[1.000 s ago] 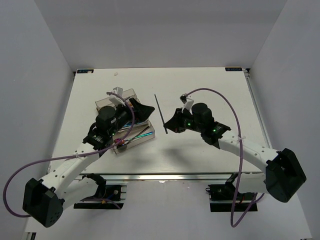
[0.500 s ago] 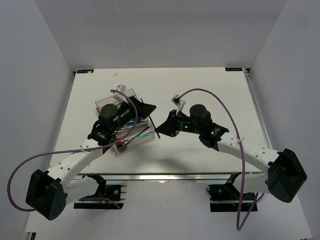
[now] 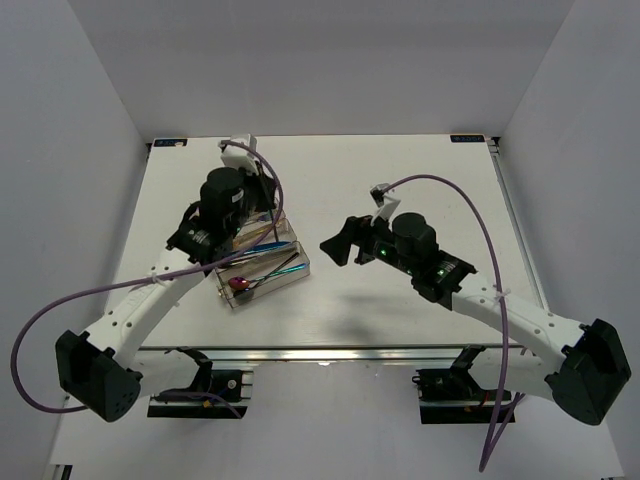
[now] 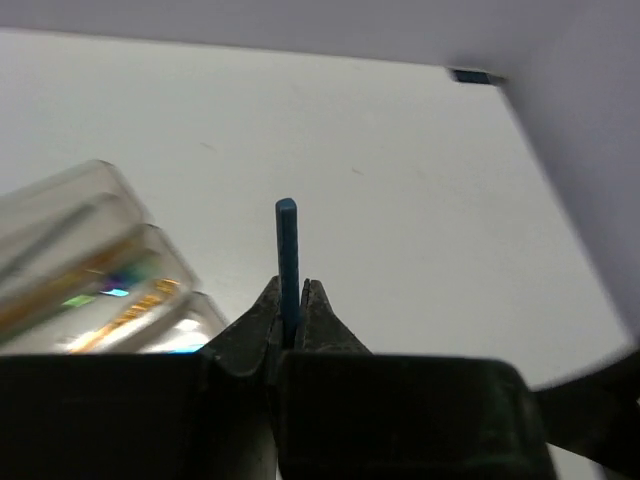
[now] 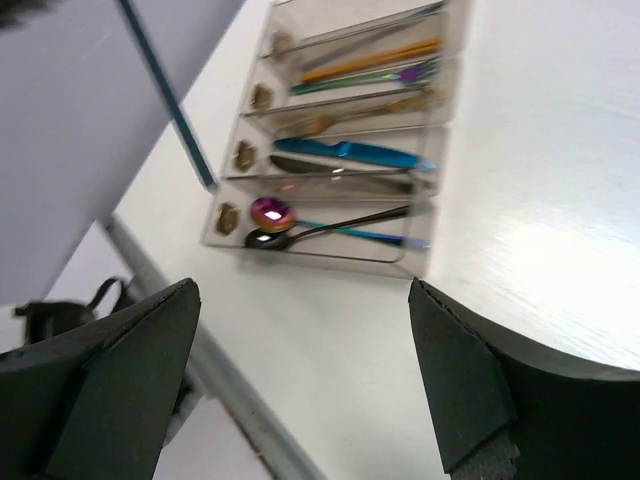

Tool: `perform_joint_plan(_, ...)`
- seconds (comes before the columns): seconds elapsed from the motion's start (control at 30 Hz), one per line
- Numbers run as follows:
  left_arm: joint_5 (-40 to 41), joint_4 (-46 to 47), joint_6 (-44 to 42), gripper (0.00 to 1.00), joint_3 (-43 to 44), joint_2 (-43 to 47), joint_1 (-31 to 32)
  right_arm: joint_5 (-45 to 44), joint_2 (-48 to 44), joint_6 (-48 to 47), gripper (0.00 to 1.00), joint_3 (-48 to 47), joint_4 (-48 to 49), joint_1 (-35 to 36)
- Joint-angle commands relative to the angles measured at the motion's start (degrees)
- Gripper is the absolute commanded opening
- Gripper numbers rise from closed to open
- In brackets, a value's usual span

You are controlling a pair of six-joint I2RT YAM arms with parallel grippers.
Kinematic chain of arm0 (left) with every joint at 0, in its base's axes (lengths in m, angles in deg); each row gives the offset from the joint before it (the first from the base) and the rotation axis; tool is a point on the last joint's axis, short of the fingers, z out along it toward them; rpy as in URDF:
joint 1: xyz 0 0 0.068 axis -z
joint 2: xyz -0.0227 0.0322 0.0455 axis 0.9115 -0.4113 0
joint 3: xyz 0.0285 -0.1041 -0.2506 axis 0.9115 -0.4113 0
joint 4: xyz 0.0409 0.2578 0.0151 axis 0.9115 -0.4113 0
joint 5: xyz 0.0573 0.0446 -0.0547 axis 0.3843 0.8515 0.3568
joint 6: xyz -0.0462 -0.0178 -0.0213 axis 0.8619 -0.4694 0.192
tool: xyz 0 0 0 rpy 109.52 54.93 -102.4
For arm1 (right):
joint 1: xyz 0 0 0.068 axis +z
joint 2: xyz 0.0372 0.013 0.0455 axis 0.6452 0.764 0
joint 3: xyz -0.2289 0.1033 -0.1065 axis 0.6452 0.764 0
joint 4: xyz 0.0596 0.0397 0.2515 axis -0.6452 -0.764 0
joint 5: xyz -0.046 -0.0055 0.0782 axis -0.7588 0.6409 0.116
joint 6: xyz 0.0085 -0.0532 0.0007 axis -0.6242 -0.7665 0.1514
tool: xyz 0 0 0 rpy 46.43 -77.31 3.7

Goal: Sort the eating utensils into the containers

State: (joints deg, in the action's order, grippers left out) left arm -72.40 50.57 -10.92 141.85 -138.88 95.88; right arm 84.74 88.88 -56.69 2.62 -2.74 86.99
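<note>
Blue chopstick [image 4: 287,250] is in your left gripper [image 4: 290,300]: a slim, matte stick with a flat-cut end, pinched between the closed black fingertips and sticking straight out past them. In the right wrist view it hangs slanted, with its lower tip just beside the end wall of the tray [image 5: 215,215] (you can't tell contact from here).

The tray is clear plastic with long, narrow parallel compartments and sits on the white table [image 3: 400,180]. Contents:
- orange chopstick [image 5: 370,60]
- iridescent piece [image 5: 400,75] beside it
- gold fork [image 5: 330,115]
- glossy blue knife [image 5: 345,152]
- purple-red spoon [image 5: 268,212] and black spoon [image 5: 270,240], sharing the nearest slot with their bowls together

Your left arm reaches forward over the tray with the wrist raised above its far end.

Your right arm stretches toward the table centre. The right gripper [image 3: 336,250] points left at the tray but is well apart from it. Its fingers [image 5: 120,370] are spread wide with nothing between them.
</note>
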Motion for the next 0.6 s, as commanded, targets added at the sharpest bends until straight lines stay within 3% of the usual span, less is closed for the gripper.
perform_joint_plan(0.0, 21.39, -9.46, -20.69, 0.00, 5.65, -2.53, -0.11, -10.09, -2.23, -3.53, 0.89, 0.82, -4.57, -0.84)
perform_joint_plan(0.07, 28.84, -4.82, -28.53, 0.00, 6.46, -6.48, -0.11, -10.45, -2.94, -4.59, 0.89, 1.26, -5.10, -1.10)
perform_joint_plan(0.2, 32.94, 8.71, -51.80, 0.00, 6.81, -15.53, -1.34, -9.93, -4.69, -6.00, 0.89, 3.54, -5.11, -1.37)
perform_joint_plan(0.37, 30.65, 17.78, -62.93, 0.00, 11.29, -27.74, -7.39, -8.78, -7.07, -7.58, 0.89, 6.27, -5.28, -1.63)
perform_joint_plan(0.57, 24.24, 27.71, -70.06, 0.00, 10.15, -33.13, -11.45, -7.64, -9.35, -9.43, 0.89, 8.82, -5.37, -1.81)
